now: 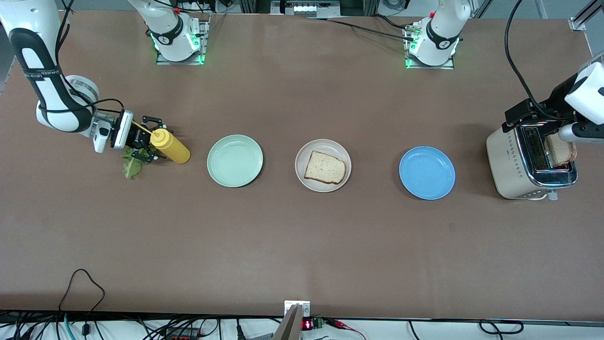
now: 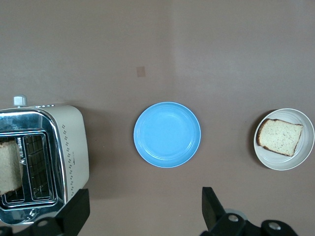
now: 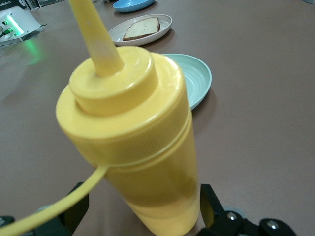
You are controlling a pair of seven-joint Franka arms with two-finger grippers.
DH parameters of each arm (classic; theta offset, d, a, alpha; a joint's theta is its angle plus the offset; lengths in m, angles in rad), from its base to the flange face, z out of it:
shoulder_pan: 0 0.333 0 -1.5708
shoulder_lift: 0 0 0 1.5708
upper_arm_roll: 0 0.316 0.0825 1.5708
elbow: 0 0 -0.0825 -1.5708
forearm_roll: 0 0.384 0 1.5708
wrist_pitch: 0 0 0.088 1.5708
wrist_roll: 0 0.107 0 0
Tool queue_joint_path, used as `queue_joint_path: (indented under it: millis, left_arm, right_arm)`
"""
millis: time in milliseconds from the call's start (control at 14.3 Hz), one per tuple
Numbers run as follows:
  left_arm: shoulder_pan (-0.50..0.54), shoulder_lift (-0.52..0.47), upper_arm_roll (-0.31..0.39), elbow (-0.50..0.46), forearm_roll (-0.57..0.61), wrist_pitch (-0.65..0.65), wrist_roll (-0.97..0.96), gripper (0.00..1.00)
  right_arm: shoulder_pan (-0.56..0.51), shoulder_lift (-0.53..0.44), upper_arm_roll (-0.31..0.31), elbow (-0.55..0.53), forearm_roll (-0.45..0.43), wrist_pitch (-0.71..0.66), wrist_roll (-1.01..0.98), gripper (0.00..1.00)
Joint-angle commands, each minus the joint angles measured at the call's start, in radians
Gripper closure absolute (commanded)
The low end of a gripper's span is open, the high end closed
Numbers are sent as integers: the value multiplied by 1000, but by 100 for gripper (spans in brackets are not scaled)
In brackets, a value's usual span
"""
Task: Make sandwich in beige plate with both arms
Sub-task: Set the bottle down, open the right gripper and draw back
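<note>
The beige plate [image 1: 323, 182] [image 2: 305, 152] [image 3: 167, 22] sits mid-table with one slice of bread [image 1: 324, 167] [image 2: 279, 136] on it. A second slice [image 1: 560, 150] [image 2: 9, 167] stands in a toaster slot. The green lettuce leaf [image 1: 131, 166] lies on the table at the right arm's end. My right gripper [image 1: 155, 139] [image 3: 142, 209] is open, its fingers either side of a yellow squeeze bottle [image 1: 172, 147] [image 3: 138, 137] just above the lettuce. My left gripper [image 2: 142, 214] hangs open and empty high over the table beside the toaster.
A mint green plate [image 1: 234, 160] [image 3: 197, 78] lies between the bottle and the beige plate. A blue plate [image 1: 427, 172] [image 2: 167, 134] lies between the beige plate and the cream toaster [image 1: 514, 165] [image 2: 69, 147]. The left arm [image 1: 585, 94] hangs over the toaster.
</note>
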Motion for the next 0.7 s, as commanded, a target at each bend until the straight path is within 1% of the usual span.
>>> queue_joint_path:
  millis: [0,350,560,630]
  left_arm:
    - [4,1,-3,9,17,-11,10,0]
    - [4,1,-3,9,17,-11,10,0]
    - [4,1,-3,9,17,-12,10,0]
    - [4,0,-3,9,17,-12,9,0]
  right_arm:
    - [-44,-11,6,-3,-45,-12,-18,0]
    - [-143,-17,8,3,-153,-18,-18,0]
    - [-222,-32,6,17,-164,-72,-5,0]
    - [-242,-37,6,45,-164,-113,29,0]
